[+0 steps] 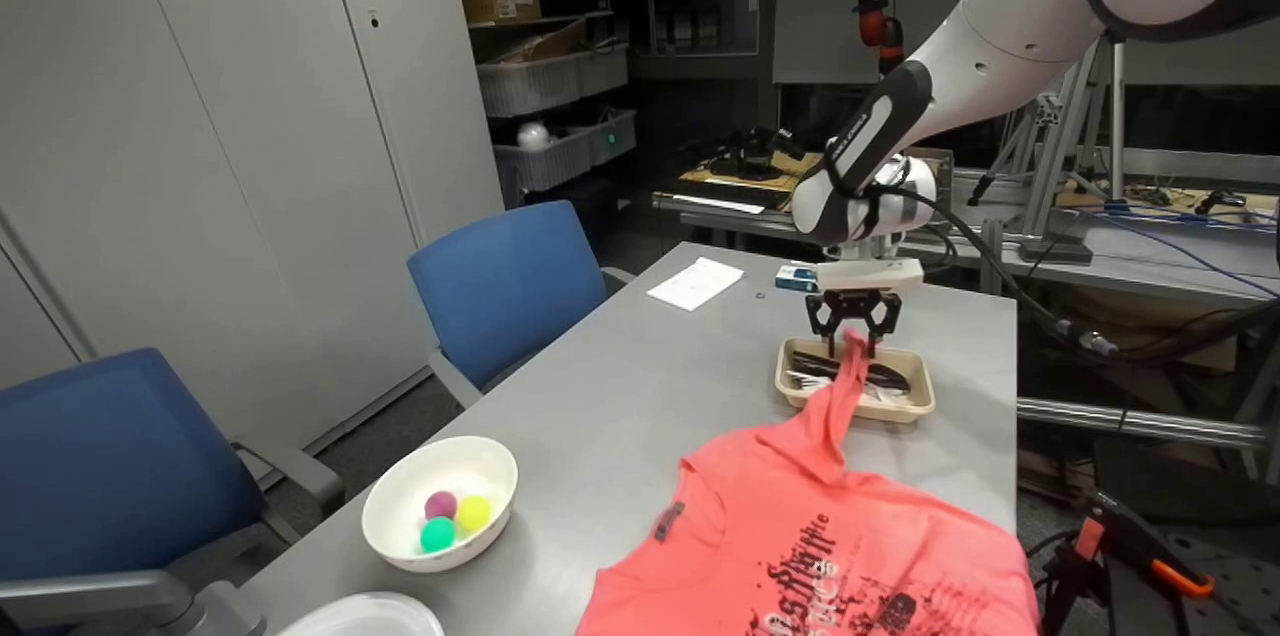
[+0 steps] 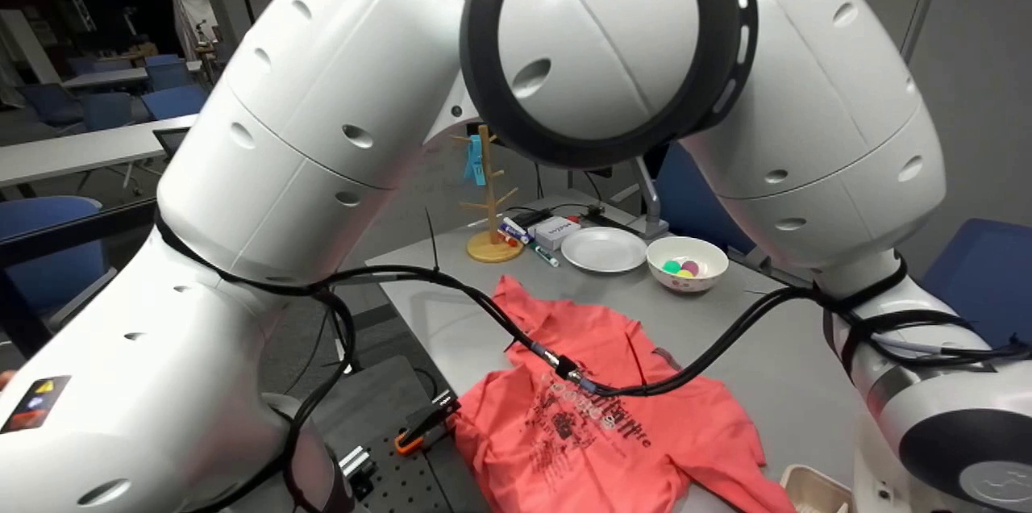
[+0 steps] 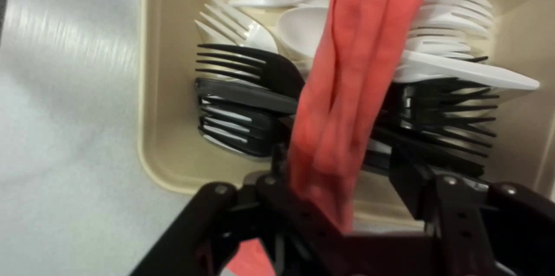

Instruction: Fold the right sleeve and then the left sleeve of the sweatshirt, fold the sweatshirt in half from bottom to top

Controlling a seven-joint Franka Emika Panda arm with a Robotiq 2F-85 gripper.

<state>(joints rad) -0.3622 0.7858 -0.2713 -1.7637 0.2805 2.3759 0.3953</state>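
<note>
The coral sweatshirt (image 1: pixel 800 546) lies on the grey table with its dark lettering up; it also shows in an exterior view (image 2: pixel 580 424), partly behind cables. One sleeve (image 1: pixel 835 406) stretches toward the robot's side, over the cutlery tray, and its end rises between the fingers. My gripper (image 1: pixel 851 348) is pointing down above the tray. In the wrist view, my gripper (image 3: pixel 344 172) has its fingers apart around the bunched sleeve end (image 3: pixel 360 63). The sleeve is against the left finger, with a gap to the right finger. The opposite sleeve (image 2: pixel 520 303) lies spread out on the table.
The beige tray (image 1: pixel 782 381) holds black and white plastic cutlery below the gripper. A white bowl (image 1: pixel 390 516) with three balls and a white plate (image 2: pixel 605 248) stand beside the sweatshirt. A wooden rack (image 2: pixel 490 231), markers, white paper (image 1: pixel 696 284) and a small blue box (image 1: pixel 796 278) are on the table.
</note>
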